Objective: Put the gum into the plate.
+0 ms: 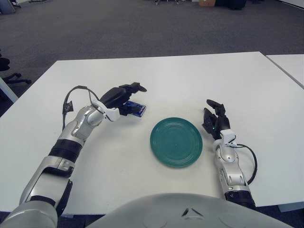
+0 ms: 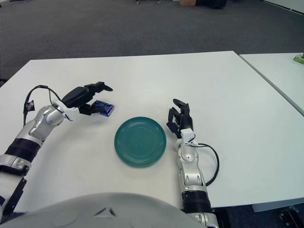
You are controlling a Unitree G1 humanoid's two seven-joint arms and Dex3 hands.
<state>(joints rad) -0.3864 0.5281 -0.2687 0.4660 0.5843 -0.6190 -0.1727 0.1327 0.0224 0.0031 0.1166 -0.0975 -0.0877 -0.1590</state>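
The gum (image 1: 137, 110) is a small blue pack lying on the white table (image 1: 171, 80), up and left of the green plate (image 1: 164, 142). My left hand (image 1: 135, 99) is at the gum's left end. One finger stretches out above the pack and the lower fingers (image 1: 126, 109) are over it; the hand is open and not closed on it. The plate holds nothing. My right hand (image 1: 213, 118) shows just right of the plate, fingers relaxed and holding nothing.
A second white table (image 1: 290, 66) stands at the right, with a narrow gap between the two. Grey carpet lies beyond the far edge. A black cable (image 1: 71, 97) loops off my left forearm.
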